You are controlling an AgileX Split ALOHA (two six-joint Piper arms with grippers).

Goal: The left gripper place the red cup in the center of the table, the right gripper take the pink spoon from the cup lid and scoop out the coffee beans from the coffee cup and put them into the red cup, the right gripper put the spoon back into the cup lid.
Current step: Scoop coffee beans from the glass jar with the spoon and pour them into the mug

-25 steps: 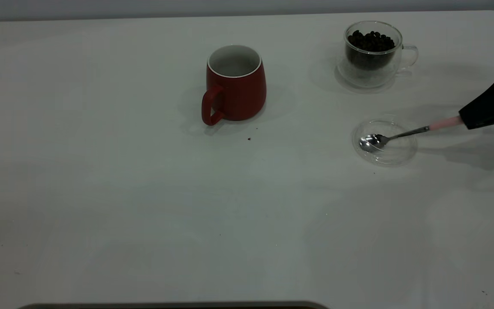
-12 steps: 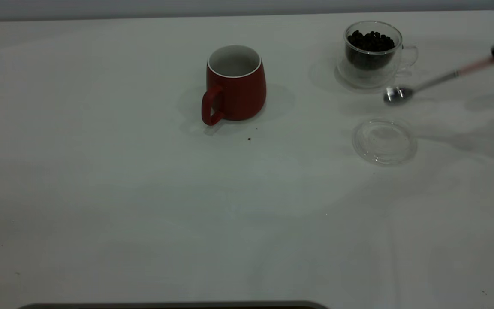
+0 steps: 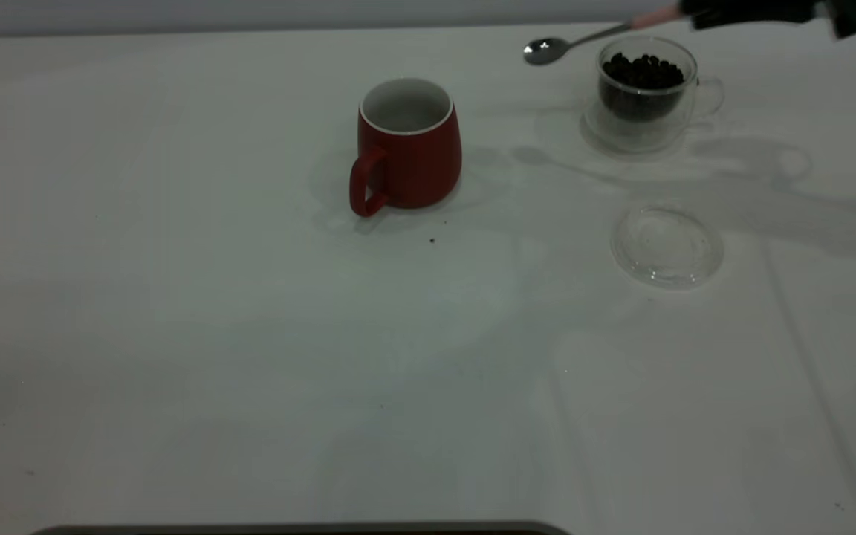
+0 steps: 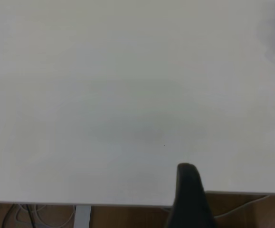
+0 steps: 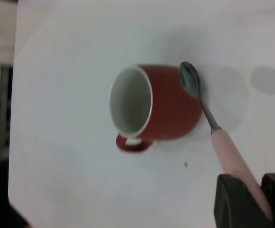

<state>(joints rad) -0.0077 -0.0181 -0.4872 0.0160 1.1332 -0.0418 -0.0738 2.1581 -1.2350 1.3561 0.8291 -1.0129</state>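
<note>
The red cup (image 3: 407,145) stands upright near the table's (image 3: 250,334) middle with its handle toward the front left, and it looks empty. My right gripper (image 3: 689,12) is raised at the far right, shut on the pink spoon (image 3: 576,39) by its handle. The spoon's bowl hangs in the air just left of the coffee cup (image 3: 645,96), which holds the coffee beans (image 3: 643,70). In the right wrist view the gripper (image 5: 257,190) clamps the pink spoon (image 5: 230,154), and the red cup (image 5: 151,104) lies beyond. The cup lid (image 3: 667,245) lies bare. My left gripper (image 4: 187,176) is parked at the table edge.
A dark speck lies in front of the red cup. The glass cup's handle points right. Open white tabletop stretches to the left and front. A dark strip (image 3: 302,529) runs along the near edge.
My right gripper lifted the spoon out of the cup lid and carried it up and toward the far side. The spoon's bowl now hangs beside the coffee cup's rim. The lid is left empty.
</note>
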